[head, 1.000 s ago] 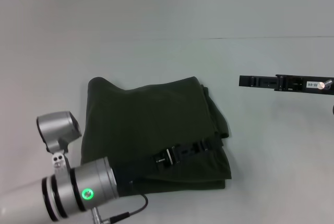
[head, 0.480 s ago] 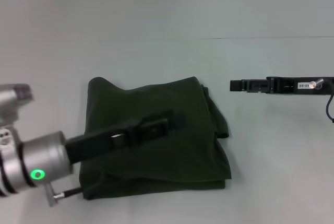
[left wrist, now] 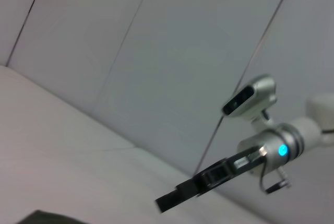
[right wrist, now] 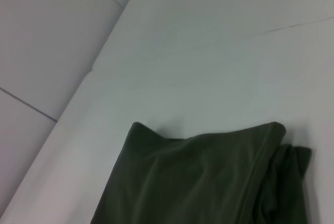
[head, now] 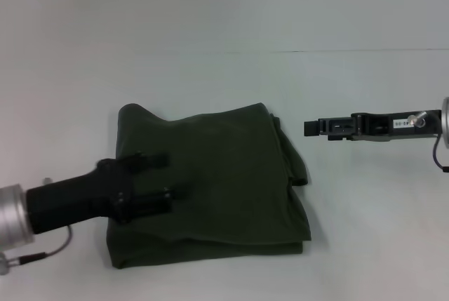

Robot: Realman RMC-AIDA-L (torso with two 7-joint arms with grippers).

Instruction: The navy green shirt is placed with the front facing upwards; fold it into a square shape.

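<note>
Now the left gripper (head: pixel 158 183) is hovering, fingers spread, over the folded dark olive-green cotton shirt (head: pixel 217 175); the right gripper (head: pixel 309 128) (fingers' state unclear) is hanging just beside it.

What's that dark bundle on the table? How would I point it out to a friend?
On the pale table, look near its front edge, under the left end effector, whose two fingers are spread apart. The bundle is the navy green shirt, folded to a rough square. It is the only cloth there; the right end effector hangs beside it.
</note>
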